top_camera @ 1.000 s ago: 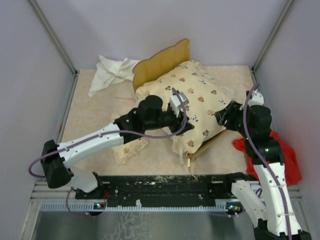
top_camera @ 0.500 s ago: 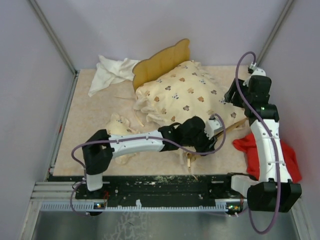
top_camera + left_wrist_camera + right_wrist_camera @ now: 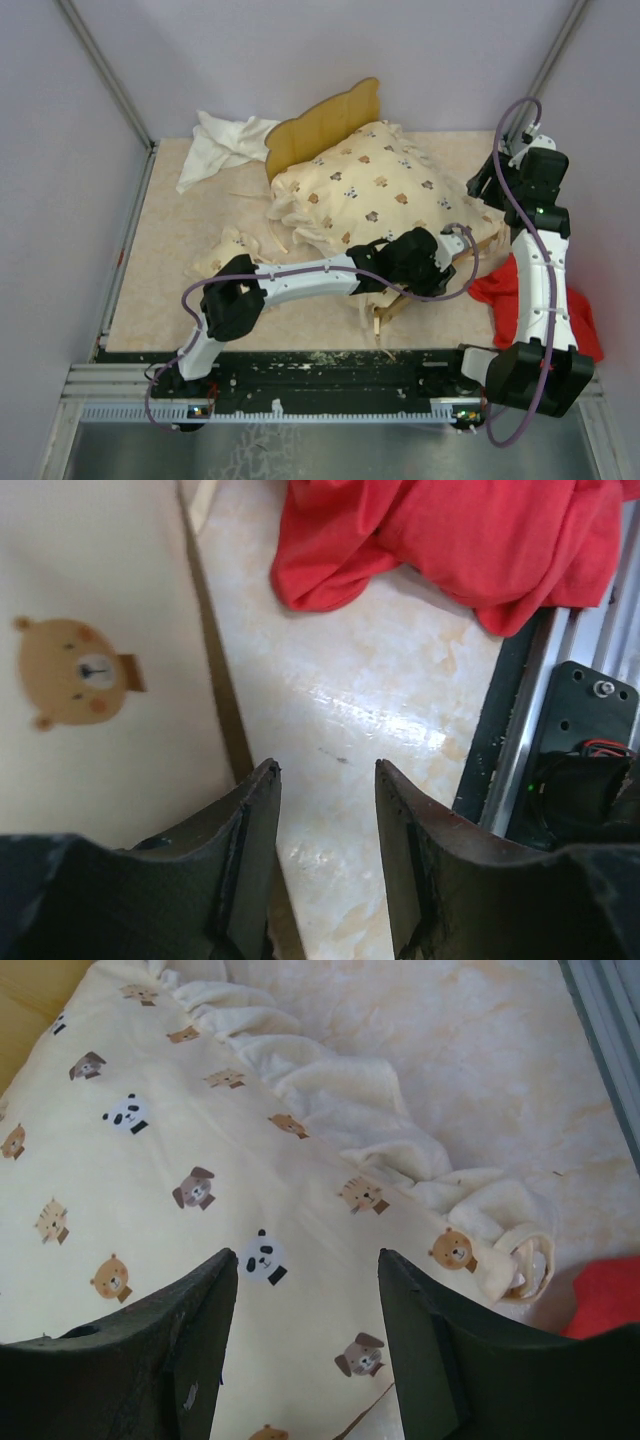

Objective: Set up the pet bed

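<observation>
The bed frame (image 3: 322,128) is set slantwise in the middle of the table (image 3: 170,270), towards the far side, with its wavy headboard raised at the far left. The cream animal-print cushion (image 3: 385,190) is laid over the frame, its frilled edge spilling over the near left side, and a strip of the frame's pale wood is seen below its near right edge. The small pillow (image 3: 232,250) is found on the table to the near left of the cushion, partly hidden by the left arm.

The left gripper (image 3: 462,238) is reached across to the near right edge of the cushion. In the left wrist view its jaws are seen parted, with nothing between them but bare table; one finger (image 3: 250,830) is placed over the cushion's edge, and contact cannot be judged. The right gripper (image 3: 308,1330) is held above the right end of the cushion, fingers spread with printed fabric seen in the gap and nothing pinched.

The red cloth (image 3: 498,290) is bunched on the table just right of the frame. The white cloth (image 3: 218,145) is crumpled at the far left, near the headboard.
</observation>
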You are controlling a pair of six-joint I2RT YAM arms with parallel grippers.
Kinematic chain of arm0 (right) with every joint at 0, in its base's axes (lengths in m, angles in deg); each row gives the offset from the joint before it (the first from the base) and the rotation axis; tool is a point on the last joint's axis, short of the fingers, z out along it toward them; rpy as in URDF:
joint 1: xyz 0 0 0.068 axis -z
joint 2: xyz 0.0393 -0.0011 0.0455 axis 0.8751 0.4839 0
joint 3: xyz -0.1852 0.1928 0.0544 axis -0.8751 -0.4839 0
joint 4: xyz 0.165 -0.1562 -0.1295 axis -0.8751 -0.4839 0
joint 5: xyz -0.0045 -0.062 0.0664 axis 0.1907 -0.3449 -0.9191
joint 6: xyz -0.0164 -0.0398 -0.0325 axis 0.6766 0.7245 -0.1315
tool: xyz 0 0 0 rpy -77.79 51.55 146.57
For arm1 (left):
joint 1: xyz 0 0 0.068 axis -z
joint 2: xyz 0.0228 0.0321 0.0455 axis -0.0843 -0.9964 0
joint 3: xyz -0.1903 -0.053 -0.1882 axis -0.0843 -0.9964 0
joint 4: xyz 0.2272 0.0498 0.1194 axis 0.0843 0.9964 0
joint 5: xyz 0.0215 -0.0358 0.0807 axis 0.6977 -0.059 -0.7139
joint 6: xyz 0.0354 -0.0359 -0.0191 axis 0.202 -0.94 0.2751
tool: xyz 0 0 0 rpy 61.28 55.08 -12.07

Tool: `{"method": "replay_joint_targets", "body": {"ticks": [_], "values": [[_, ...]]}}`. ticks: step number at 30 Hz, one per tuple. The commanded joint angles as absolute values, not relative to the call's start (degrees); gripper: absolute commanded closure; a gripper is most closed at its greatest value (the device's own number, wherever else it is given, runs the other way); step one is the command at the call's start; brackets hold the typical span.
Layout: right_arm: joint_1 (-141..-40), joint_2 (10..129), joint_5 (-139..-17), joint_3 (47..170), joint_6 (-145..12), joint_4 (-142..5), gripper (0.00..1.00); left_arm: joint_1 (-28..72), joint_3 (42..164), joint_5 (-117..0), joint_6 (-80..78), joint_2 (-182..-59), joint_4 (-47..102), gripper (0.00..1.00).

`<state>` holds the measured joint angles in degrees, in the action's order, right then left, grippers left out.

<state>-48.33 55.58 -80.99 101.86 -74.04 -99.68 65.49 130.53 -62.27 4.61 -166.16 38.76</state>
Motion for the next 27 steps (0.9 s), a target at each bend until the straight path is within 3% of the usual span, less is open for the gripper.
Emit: {"method": "replay_joint_targets", "body": {"ticks": [1,13,27], "values": [[-47.97,55.79,-84.04,104.02,-75.59,-94.75,0.41,65.48,132.15,-66.57,6.96,-168.62,41.13,0.49],[-47.9,55.23,-84.04,102.43,-75.91,-93.61,0.42,65.16,130.32,-75.93,10.42,-168.64,39.57,0.42],[-47.97,55.9,-82.64,104.38,-75.29,-94.52,0.42,65.21,131.75,-79.59,11.49,-166.79,40.35,0.48]]}}
